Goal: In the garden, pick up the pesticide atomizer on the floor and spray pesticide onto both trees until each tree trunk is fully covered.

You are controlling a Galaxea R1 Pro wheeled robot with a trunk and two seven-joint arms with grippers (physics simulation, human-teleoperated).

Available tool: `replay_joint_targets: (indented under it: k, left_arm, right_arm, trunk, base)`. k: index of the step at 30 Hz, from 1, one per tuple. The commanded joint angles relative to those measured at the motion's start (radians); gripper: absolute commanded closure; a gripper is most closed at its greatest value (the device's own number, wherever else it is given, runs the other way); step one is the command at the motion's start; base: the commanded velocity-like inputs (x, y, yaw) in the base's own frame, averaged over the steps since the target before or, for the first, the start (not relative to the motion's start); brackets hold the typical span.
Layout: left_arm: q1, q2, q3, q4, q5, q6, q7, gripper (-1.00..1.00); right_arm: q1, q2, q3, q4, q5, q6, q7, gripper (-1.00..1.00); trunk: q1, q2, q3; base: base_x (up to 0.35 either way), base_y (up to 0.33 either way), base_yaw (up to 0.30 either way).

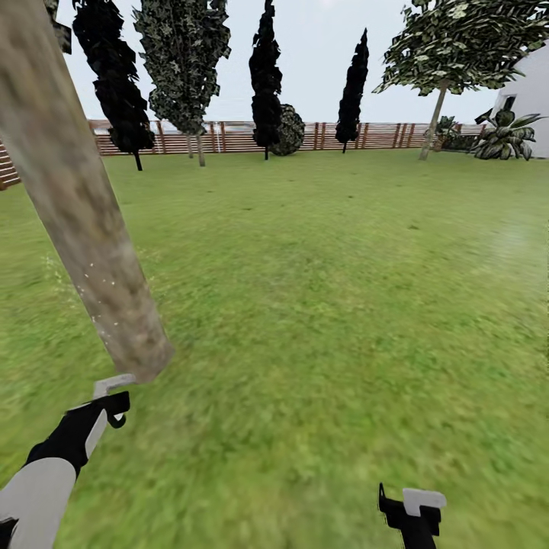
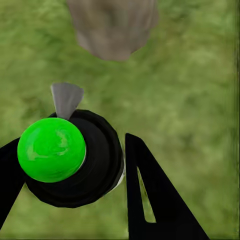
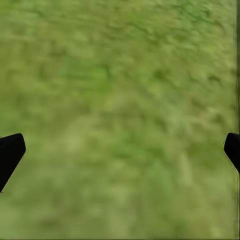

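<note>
A thick pale grey-brown tree trunk (image 1: 84, 221) slants across the left of the head view, and its foot meets the lawn just ahead of my left gripper (image 1: 113, 408). That gripper is shut on the pesticide atomizer (image 2: 70, 157), a round black body with a bright green cap. Its grey nozzle (image 1: 114, 383) points at the trunk's base (image 2: 112, 27). Tiny pale specks of pesticide (image 1: 103, 286) dot the lower trunk and the grass to its left. My right gripper (image 1: 412, 509) hangs open over bare grass (image 3: 120, 125), with nothing between its fingers.
The garden lawn (image 1: 328, 290) stretches to a brown slat fence (image 1: 320, 136). Along the fence stand a grey-green tree (image 1: 183, 61), black narrow trees (image 1: 265, 76), a round bush (image 1: 290, 130) and a leaning tree (image 1: 435, 114). A white wall (image 1: 530, 99) is at far right.
</note>
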Motion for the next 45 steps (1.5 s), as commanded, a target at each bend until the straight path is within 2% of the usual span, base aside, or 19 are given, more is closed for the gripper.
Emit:
replay_joint_targets:
  k: [1, 10, 25, 33, 42, 45]
  left_arm:
    - [-0.001, -0.001, 0.004, -0.003, -0.010, 0.006, -0.002, 1.00]
    - [-0.001, 0.000, 0.009, -0.012, -0.010, 0.013, -0.002, 1.00]
    - [-0.001, 0.000, 0.011, -0.013, -0.012, 0.015, 0.000, 1.00]
    - [-0.001, 0.000, 0.011, -0.013, -0.011, 0.015, 0.000, 1.00]
    - [-0.001, 0.000, 0.011, -0.010, -0.012, 0.015, 0.002, 1.00]
    - [-0.001, 0.000, 0.011, -0.004, -0.011, 0.015, 0.023, 1.00]
  right_arm:
    - [0.000, 0.000, -0.003, 0.001, 0.007, -0.001, -0.004, -1.00]
    - [-0.001, 0.000, -0.003, 0.001, 0.008, -0.001, -0.004, -1.00]
    - [-0.001, -0.001, -0.005, 0.001, 0.006, -0.001, -0.006, -1.00]
    - [0.000, 0.000, -0.003, 0.001, 0.008, -0.001, -0.006, -1.00]
    - [-0.001, 0.000, -0.003, 0.001, 0.008, -0.001, -0.006, -1.00]
    - [-0.001, 0.000, -0.003, 0.001, 0.008, -0.001, -0.006, -1.00]
  trunk:
    - [0.000, 0.000, -0.001]
    - [0.000, 0.000, -0.001]
    - [0.000, 0.000, -0.001]
    - [0.000, 0.000, -0.001]
    - [0.000, 0.000, -0.001]
    - [0.000, 0.000, -0.001]
  base:
    - [0.000, -0.269, 0.000]
    - [0.076, -0.254, 0.148]
    - [0.296, -0.081, 0.079]
    - [0.156, -0.236, 0.263]
    - [0.131, -0.250, 0.024]
    - [0.123, -0.252, 0.069]
